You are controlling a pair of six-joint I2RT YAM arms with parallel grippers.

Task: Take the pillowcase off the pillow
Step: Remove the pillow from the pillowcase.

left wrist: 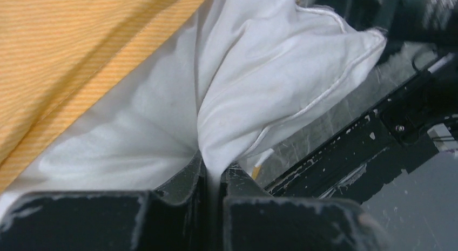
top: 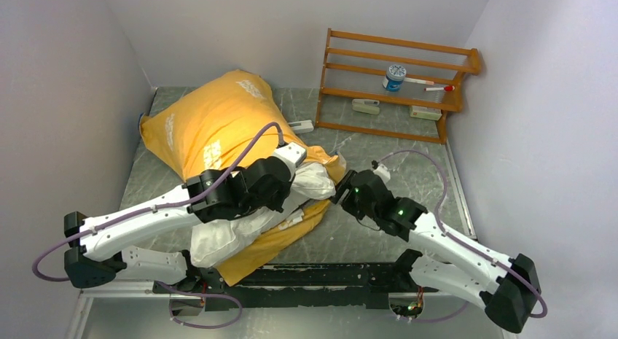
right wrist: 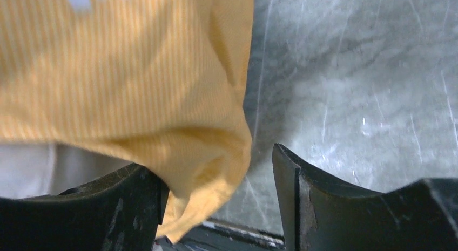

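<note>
The left gripper [left wrist: 213,178] is pinched tight on a fold of the white pillow [left wrist: 270,73], the cloth squeezed up between its two fingers. In the top view the left gripper [top: 302,184] is mostly hidden under its own wrist, so the grip shows only in the wrist camera. Just beyond the pinch the pillow bulges out bare. To the left of it the orange-yellow pillowcase [left wrist: 65,56] lies over the rest.

The right gripper [right wrist: 219,170] stands wide open. A drooping edge of the pillowcase [right wrist: 135,73] hangs into the gap against one finger, and the other finger is clear of it. Whether cloth and finger touch is hard to tell. A sliver of white shows under the cloth, cut off by the frame edge.

From above, the right gripper [top: 341,195] sits just beside the pillowcase [top: 211,127] opening. The exposed pillow [top: 218,237] juts out from there towards the arm bases, over part of the pillowcase. A wooden rack [top: 324,76] stands well beyond the right gripper.
</note>
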